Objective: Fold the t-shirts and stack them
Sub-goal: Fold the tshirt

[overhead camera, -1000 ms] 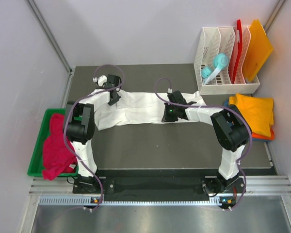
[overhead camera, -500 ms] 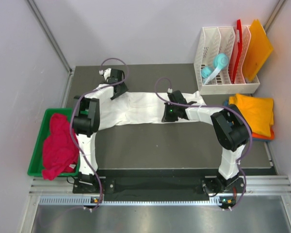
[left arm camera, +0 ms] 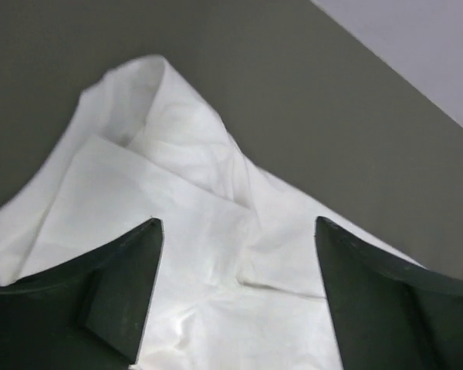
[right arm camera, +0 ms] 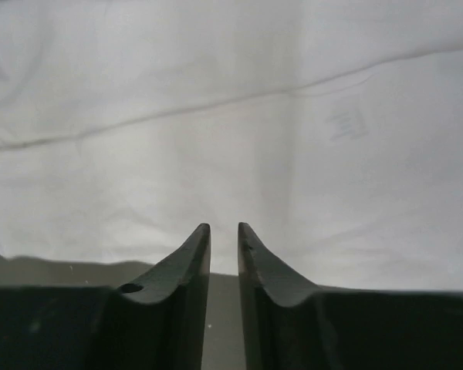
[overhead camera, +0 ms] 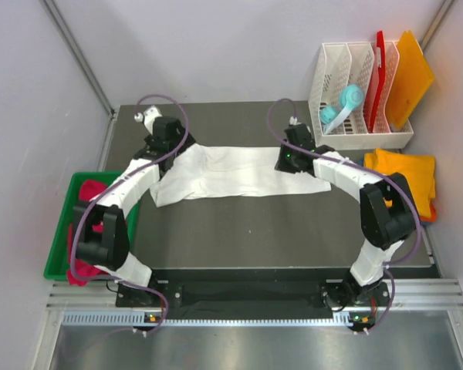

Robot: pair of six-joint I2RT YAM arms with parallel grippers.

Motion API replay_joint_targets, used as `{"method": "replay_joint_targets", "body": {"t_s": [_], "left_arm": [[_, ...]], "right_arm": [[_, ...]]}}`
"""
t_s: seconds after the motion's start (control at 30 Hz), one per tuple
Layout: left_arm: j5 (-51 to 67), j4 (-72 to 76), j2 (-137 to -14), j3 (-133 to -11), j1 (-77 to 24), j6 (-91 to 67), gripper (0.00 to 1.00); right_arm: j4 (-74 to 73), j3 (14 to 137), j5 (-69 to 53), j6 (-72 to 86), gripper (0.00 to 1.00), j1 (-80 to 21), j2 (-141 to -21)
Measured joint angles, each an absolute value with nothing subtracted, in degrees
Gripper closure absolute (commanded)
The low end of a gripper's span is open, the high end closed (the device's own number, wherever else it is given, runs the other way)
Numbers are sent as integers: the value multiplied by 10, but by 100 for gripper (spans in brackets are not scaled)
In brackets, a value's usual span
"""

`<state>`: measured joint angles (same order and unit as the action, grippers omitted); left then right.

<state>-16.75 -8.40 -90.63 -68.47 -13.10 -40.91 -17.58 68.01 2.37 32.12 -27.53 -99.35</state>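
A large white t-shirt lies as a long folded band across the far half of the dark table. My left gripper hovers over its left end, open wide, with rumpled white cloth showing between the fingers and nothing held. My right gripper is above the right part of the band. Its jaws stand a narrow slit apart, empty, tips above the flat white cloth. A crimson-pink t-shirt lies in the green bin, mostly hidden by my left arm. A folded yellow-orange t-shirt sits at the right.
The green bin stands off the table's left edge. A white file rack at the back right holds a teal roll and stiff red and orange boards. Grey walls close in on three sides.
My left gripper opened and let go of the shirt's left end, moving slightly left. My right gripper rose from the band's near edge to above its right part and its jaws parted a little.
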Motion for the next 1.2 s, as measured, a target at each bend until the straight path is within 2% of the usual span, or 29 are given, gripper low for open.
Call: {"method": "replay_joint_targets", "body": {"t_s": [0.03,0.07,0.1,0.37,0.63,0.73,1.03,1.2], "left_arm": [[-166,-81,-898,-669,-137,-412,57],[-162,-81,-897,-653,-143,-418,73],[-160,-84,-901,-637,-149,-422,100],[-132,-140,-955,-538,-166,-435,100],[-126,-142,-949,-533,-172,-439,100],[-121,-146,-944,-533,-182,-441,100],[-113,-169,-941,-530,-198,-447,100],[-113,-174,-959,-534,-198,-453,100]], "right_arm": [[-176,691,26,319,99,-265,-997],[-177,706,28,318,100,-249,-1005],[-177,721,30,317,100,-233,-1018],[-208,827,72,296,100,-175,-1158],[-245,962,78,285,100,-171,-1239],[-247,1008,75,288,93,-166,-1259],[-288,1163,72,299,80,-147,-1377],[-302,1172,68,307,80,-139,-1386]]}}
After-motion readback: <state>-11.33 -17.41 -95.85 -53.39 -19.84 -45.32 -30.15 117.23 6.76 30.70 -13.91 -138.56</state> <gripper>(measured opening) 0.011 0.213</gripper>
